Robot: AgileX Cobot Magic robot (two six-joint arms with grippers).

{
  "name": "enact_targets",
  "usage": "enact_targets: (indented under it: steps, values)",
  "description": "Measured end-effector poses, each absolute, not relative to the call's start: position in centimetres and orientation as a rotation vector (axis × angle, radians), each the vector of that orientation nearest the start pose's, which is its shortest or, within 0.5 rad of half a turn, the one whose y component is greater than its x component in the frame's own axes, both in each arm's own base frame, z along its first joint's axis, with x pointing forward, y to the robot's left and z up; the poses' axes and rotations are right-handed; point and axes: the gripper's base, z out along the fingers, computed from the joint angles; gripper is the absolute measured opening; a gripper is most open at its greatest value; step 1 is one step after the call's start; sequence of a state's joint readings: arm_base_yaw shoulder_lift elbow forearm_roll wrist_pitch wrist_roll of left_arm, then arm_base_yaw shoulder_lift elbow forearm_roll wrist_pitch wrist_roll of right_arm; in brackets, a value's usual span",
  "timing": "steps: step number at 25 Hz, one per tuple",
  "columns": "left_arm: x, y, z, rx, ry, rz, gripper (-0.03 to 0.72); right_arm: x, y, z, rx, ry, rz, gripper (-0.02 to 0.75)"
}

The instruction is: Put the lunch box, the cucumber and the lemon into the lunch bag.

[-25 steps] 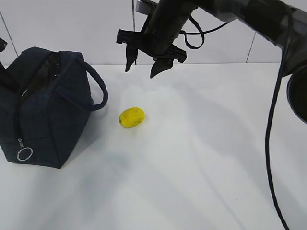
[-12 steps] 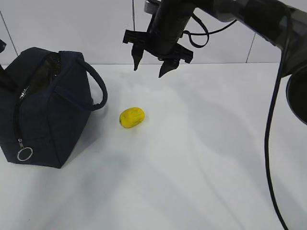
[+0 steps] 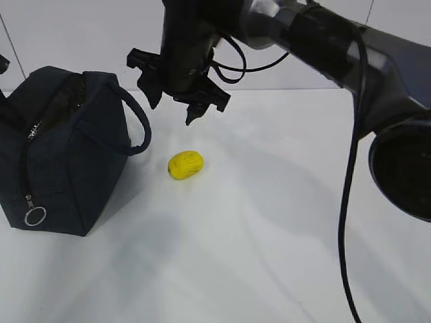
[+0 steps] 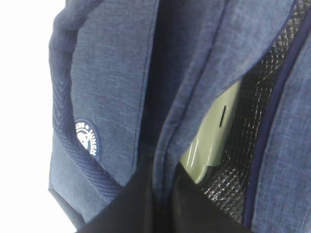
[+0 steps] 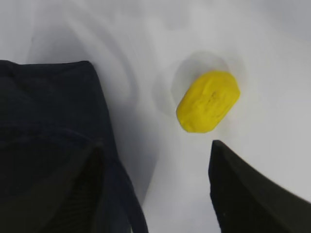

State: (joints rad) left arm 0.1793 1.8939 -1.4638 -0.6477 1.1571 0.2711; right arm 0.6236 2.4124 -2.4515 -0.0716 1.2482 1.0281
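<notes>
Exterior view, right gripper (image 3: 174,105): it hangs above the table (image 3: 283,222), fingers spread wide, nothing between them.
Exterior view, lemon (image 3: 185,165): it lies on the table, below the right gripper and just beside the lunch bag (image 3: 64,148).
Exterior view, lunch bag: it stands at the left, its top unzipped, a silver ring pull (image 3: 34,216) hanging at its near end.
Left wrist view, left gripper: its dark fingers (image 4: 141,204) are pressed together on the fabric edge of the lunch bag opening.
Left wrist view, lunch box (image 4: 214,133): its sage-green lid shows inside the bag, against the shiny lining.
Right wrist view, lemon (image 5: 208,101): it lies free on the table, ahead of the open fingers (image 5: 248,194), not touched.
Cucumber: not visible.
</notes>
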Motion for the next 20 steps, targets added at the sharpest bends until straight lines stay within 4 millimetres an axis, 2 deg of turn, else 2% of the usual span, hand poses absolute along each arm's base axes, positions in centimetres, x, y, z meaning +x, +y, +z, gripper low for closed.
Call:
enact_targets:
  steps: [2,8,15,20]
  values:
    - [38.5,1.9,24.0,-0.218,2.817,-0.828,0.004,42.3,30.5,25.4,0.571,2.701,0.404,0.515]
    - [38.5,1.9,24.0,-0.217,2.816,-0.822,0.005,42.6,30.0,25.2,0.723,2.643,0.369,0.515]
    - [38.5,1.9,24.0,-0.217,2.817,-0.818,0.005,42.2,29.6,21.7,0.89,2.694,0.262,0.514]
    - [38.5,1.9,24.0,-0.215,2.818,-0.815,0.004,42.3,29.6,21.2,0.999,2.664,0.261,0.514]
